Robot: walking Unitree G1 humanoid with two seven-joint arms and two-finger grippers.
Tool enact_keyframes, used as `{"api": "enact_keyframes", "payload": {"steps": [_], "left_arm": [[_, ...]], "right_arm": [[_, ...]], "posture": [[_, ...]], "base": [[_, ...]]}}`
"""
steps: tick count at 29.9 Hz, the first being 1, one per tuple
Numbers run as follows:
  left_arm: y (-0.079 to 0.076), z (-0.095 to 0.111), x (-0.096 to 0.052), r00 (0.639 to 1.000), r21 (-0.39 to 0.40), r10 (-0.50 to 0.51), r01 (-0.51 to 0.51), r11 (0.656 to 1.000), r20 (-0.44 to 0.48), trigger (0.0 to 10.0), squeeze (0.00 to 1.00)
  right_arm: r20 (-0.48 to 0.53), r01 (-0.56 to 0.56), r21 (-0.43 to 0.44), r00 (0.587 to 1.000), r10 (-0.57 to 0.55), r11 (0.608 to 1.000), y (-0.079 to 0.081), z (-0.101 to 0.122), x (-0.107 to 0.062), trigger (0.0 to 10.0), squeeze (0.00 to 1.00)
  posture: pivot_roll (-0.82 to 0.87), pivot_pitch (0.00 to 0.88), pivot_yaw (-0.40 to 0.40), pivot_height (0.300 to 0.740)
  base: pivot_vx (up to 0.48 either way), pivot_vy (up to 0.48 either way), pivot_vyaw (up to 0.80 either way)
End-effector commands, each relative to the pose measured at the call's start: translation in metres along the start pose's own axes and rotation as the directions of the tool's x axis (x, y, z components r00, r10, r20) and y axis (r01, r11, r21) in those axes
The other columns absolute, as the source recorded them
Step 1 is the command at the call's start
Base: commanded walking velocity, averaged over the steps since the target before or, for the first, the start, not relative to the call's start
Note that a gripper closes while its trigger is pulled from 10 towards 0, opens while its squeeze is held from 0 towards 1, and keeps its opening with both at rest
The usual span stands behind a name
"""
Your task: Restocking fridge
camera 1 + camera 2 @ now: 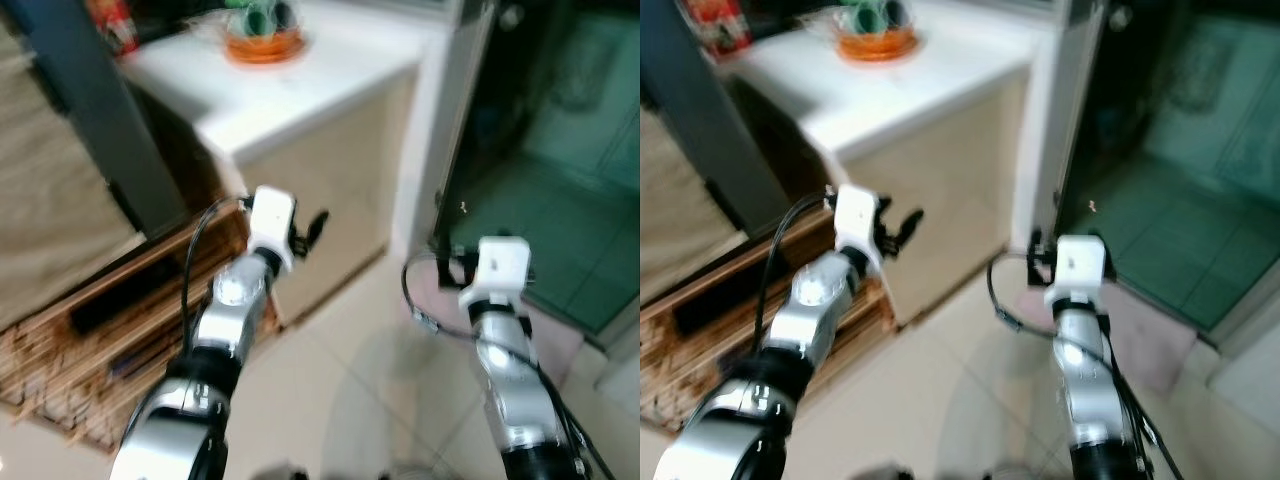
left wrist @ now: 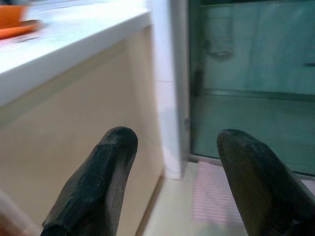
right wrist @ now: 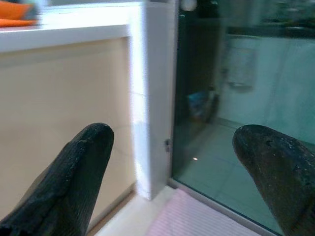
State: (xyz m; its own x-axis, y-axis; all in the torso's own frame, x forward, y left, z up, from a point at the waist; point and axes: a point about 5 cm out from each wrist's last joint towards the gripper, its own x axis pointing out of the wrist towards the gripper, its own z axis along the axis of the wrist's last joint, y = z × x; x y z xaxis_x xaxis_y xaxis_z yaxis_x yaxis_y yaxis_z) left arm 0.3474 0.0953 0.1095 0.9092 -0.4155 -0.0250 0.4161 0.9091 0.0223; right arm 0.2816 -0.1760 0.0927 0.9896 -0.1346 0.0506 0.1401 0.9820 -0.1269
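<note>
Head views, left and right eye: both of my arms reach forward, low in the frame, over a pale tiled floor [image 1: 330,380]. My left gripper [image 1: 312,228] sits at centre left before the beige face of a white-topped counter [image 1: 300,90]; my right gripper [image 1: 1038,248] sits at centre right, near the foot of a dark glass door [image 1: 560,150] that takes up the upper right. At the top of the frame, on the counter, stands an orange dish [image 1: 264,45] holding something green, too blurred to name; a red packet [image 1: 715,22] shows at the upper left corner. A wooden slatted rack [image 1: 110,330] lies at lower left.

Left wrist view: my two black fingers [image 2: 98,182] stand well apart with nothing between them. Beyond them are the counter's beige side, a white post and the greenish glass, with a pink mat [image 2: 216,196] on the floor.

Right wrist view: my fingers [image 3: 74,172] are likewise spread wide and empty, aimed at the same post and glass.

Progress, as a judgement: I see no fridge and no goods in either claw, so how much is stocked cannot be read here. Empty claws suit either heading to fetch an item or coming away after placing one.
</note>
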Motion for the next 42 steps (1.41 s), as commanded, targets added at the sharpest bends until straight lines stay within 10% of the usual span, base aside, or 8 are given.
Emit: {"api": "enact_keyframes", "payload": {"steps": [1,25,32,42], "left_arm": [[-0.004,0.007,0.005,1.0,0.014,-0.025,0.024,1.0,0.018,10.0,0.0],[0.0,-0.02,0.0,0.994,-0.065,0.016,-0.023,0.998,-0.109,10.0,0.0],[0.012,-0.068,-0.038,0.958,-0.115,0.039,-0.074,0.991,-0.282,10.0,0.0],[0.006,-0.065,-0.045,0.969,-0.121,0.005,-0.036,0.992,-0.249,10.0,0.0]], "right_arm": [[0.026,0.024,-0.011,0.999,-0.024,1.0,-0.006,0.005,0.001,10.0,0.03],[0.0,0.074,-0.086,0.997,-0.074,0.994,-0.026,-0.002,-0.007,10.0,0.06],[-0.031,0.078,-0.133,0.996,-0.083,0.988,-0.037,-0.008,-0.01,10.0,0.04],[-0.035,0.038,-0.137,0.998,-0.043,0.99,-0.034,-0.007,-0.003,10.0,0.03]], "posture": [[-0.23,0.0,0.1,0.717],[-0.24,0.0,0.085,0.717],[-0.23,0.0,0.049,0.717],[-0.19,0.0,0.018,0.717]], "base": [[0.356,0.0,-0.64],[0.219,0.0,-0.21],[0.0,0.0,0.35],[0.0,0.0,0.0]]}}
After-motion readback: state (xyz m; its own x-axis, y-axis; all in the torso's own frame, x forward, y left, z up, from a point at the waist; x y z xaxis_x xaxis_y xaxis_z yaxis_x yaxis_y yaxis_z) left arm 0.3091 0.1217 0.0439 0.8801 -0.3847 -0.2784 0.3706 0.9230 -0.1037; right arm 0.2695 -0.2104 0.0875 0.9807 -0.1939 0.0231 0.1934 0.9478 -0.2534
